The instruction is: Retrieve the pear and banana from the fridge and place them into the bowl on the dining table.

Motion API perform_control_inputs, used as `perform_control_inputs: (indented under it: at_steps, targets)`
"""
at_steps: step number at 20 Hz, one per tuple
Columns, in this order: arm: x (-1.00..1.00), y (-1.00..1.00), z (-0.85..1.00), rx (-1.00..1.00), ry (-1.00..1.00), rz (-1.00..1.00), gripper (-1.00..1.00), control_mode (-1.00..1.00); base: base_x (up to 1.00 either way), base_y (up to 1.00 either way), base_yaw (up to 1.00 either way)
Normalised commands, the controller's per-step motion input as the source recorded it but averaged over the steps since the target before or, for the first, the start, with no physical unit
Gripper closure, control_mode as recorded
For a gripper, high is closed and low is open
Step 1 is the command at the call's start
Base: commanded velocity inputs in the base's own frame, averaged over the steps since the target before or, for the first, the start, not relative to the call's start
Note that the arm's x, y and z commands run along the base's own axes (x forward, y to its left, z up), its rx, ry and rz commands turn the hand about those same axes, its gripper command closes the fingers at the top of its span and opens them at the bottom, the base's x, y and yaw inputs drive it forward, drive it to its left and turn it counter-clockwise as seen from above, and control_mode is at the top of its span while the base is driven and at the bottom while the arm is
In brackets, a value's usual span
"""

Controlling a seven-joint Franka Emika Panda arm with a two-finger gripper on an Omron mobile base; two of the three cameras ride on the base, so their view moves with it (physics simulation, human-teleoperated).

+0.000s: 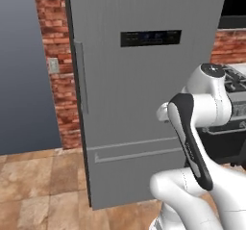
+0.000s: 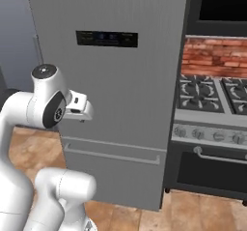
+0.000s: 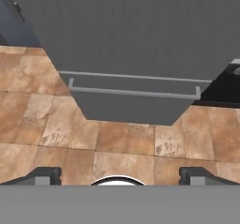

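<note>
Brown tiled floor (image 3: 117,143) under fridge (image 1: 144,89).
</note>
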Motion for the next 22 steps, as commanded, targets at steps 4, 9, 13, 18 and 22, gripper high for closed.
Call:
perform_control_inputs:
  at_steps: [4,9,13,18,22]
  targets:
    - [0.0,0.0,0.0,0.0,0.0,0.0,-1.0,1.0,-0.41,0.63,0.0]
    - [0.0,0.0,0.0,0.0,0.0,0.0,-1.0,1.0,-0.36,0.69,0.0]
    - [0.0,0.0,0.0,0.0,0.0,0.0,-1.0,1.0,-0.29,0.65,0.0]
    - [0.0,0.0,0.0,0.0,0.0,0.0,-1.0,1.0,-0.16,0.49,0.0]
    - [0.0,0.0,0.0,0.0,0.0,0.0,-1.0,1.0,0.0,0.34,0.0]
